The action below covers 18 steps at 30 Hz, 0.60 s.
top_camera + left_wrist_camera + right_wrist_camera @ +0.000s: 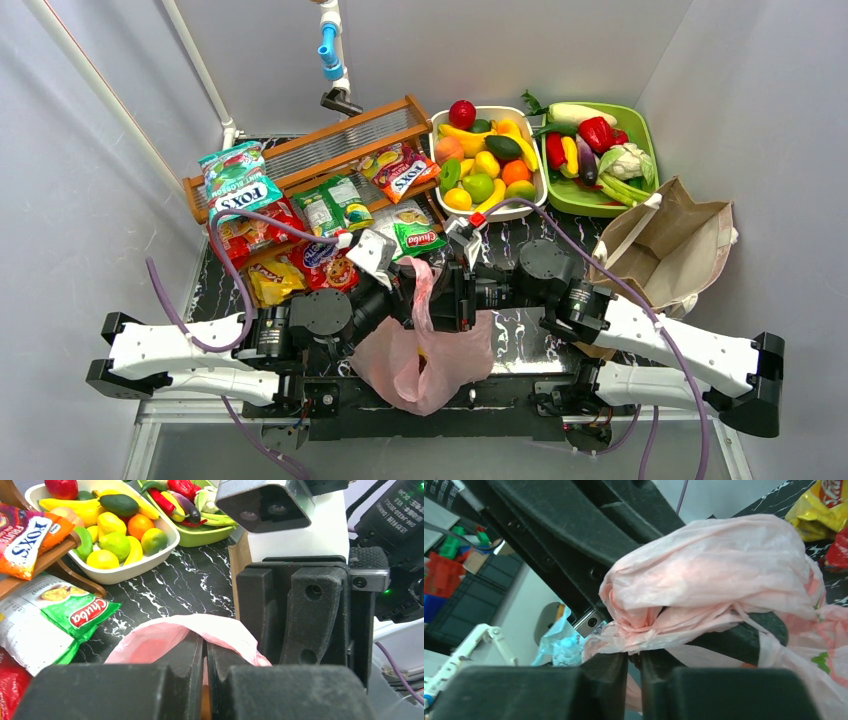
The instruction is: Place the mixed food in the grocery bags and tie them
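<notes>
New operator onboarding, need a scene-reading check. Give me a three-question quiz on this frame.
1. True or false: the paper bag stands open on the robot's right.
2. The left gripper is shut on: A) a snack packet, B) the pink bag, C) a banana.
3. Fill in: the fruit basket sits between the wooden rack and the green ____.
Key: 1 true; 2 B; 3 tray.

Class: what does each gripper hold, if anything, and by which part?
Both hold the pink bag: the left gripper pinches its folded upper strip, probably a handle; the right gripper pinches bunched plastic near its top.
</notes>
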### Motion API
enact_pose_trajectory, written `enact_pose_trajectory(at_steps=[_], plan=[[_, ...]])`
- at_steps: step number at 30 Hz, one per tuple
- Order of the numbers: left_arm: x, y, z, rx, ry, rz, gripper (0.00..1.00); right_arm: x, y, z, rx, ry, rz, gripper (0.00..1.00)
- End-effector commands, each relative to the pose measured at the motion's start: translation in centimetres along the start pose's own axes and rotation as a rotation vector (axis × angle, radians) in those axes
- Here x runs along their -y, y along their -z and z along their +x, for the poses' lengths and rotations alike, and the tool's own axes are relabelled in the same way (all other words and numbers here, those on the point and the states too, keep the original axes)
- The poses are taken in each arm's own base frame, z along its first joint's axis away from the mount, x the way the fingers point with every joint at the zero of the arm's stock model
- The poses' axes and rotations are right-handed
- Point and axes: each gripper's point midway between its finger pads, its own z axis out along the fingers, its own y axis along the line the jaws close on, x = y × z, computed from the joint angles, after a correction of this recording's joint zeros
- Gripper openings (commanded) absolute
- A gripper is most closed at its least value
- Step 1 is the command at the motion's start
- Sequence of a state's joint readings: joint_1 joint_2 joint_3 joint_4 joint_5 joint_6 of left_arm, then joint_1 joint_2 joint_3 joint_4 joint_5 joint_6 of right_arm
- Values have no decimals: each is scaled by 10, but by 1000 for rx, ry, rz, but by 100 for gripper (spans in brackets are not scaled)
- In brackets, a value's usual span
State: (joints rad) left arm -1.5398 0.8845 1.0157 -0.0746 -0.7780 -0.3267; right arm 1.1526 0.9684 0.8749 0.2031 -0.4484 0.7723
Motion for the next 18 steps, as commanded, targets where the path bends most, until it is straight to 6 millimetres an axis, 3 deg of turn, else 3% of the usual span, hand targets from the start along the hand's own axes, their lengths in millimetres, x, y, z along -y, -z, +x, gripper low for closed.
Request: enact_pose_trajectory(at_steps=[1, 4, 12, 18], plan=[[1, 0, 2, 5, 47, -4, 0, -17, 3, -31, 113, 69, -4, 11], [1, 3, 6, -13, 54, 11, 0, -8, 8, -25, 84, 40, 58, 1], [6, 23, 23, -129, 90, 100, 0, 6, 29, -6, -61, -29, 246, 1], [14, 38, 29, -196, 96, 184, 0, 9, 47, -1, -48, -22, 296, 1]])
